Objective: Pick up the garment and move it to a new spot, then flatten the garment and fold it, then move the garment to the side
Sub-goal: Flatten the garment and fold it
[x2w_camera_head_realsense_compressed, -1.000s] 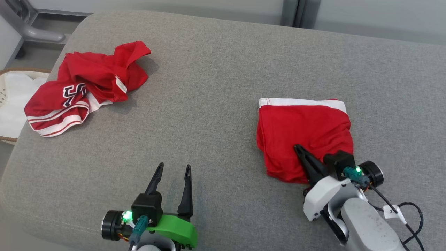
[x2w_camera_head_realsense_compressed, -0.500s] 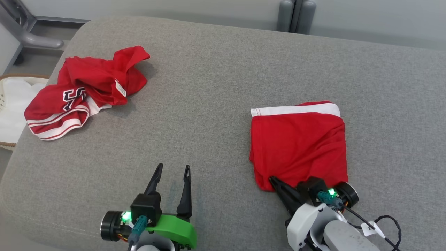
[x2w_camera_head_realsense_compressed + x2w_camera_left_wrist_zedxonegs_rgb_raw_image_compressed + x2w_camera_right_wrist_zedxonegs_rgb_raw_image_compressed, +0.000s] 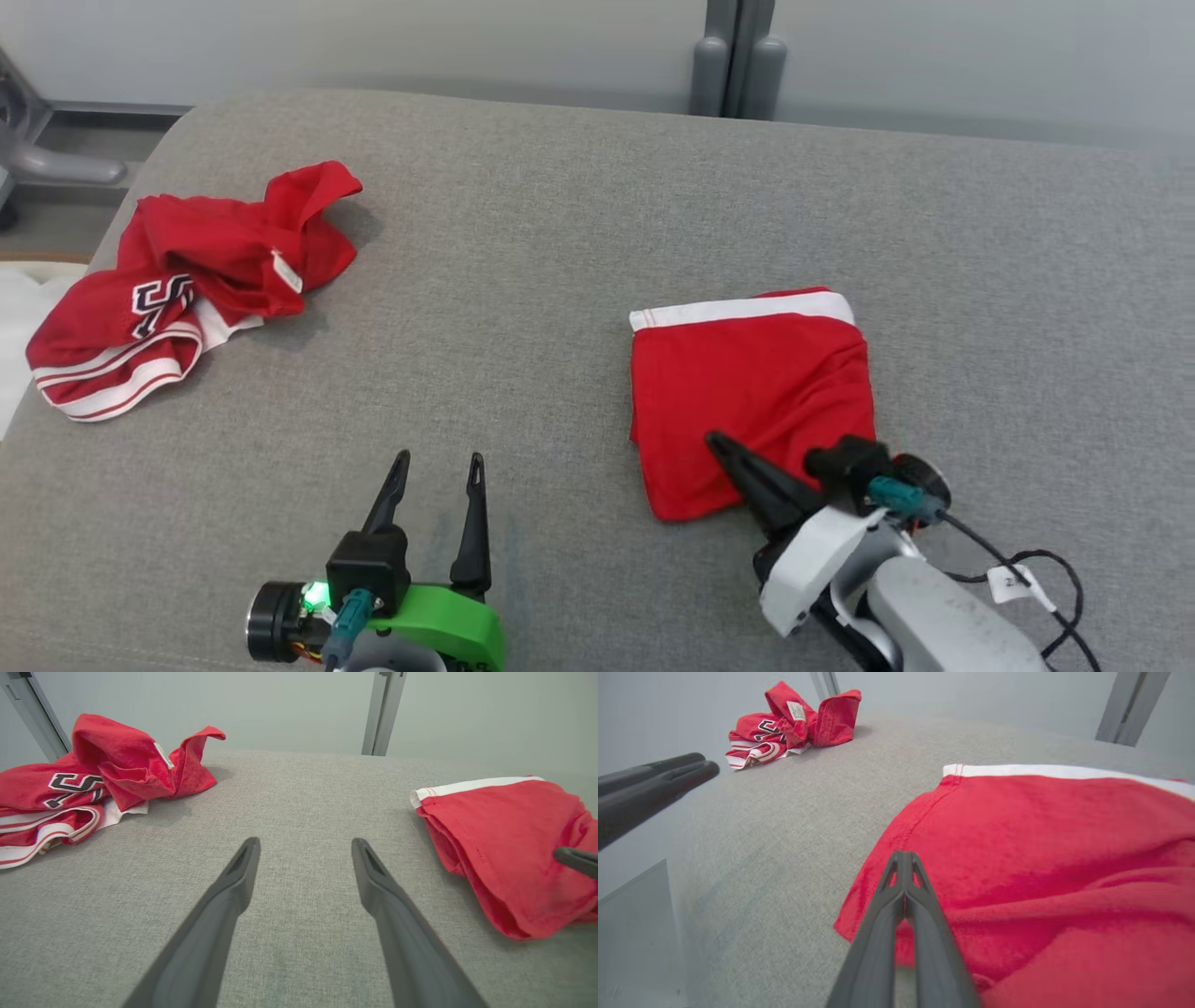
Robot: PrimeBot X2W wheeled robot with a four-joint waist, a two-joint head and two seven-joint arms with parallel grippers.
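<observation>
The garment [image 3: 747, 383], red with a white band along its far edge, lies folded into a rough square on the right of the grey cushion [image 3: 523, 280]. My right gripper [image 3: 711, 439] is shut and hovers just above the garment's near-left part, with no cloth between its fingers. In the right wrist view the shut gripper [image 3: 903, 855] points over the garment [image 3: 1041, 826]. My left gripper [image 3: 439, 459] stands open and empty near the front edge, well left of the garment. The left wrist view has that gripper [image 3: 304, 843] over bare cushion, the garment [image 3: 504, 830] to its right.
A second red garment [image 3: 187, 280], crumpled, with white stripes and a black number, lies at the cushion's far left corner. A white basket [image 3: 14, 308] sits beyond the left edge. A grey post [image 3: 738, 56] stands behind the cushion. Bare cushion lies between the two garments.
The head camera has shifted, so the whole picture has slid left and down. My shut right gripper drew back to the garment's near edge, then lifted off it and now hovers over it. The left gripper stayed open.
</observation>
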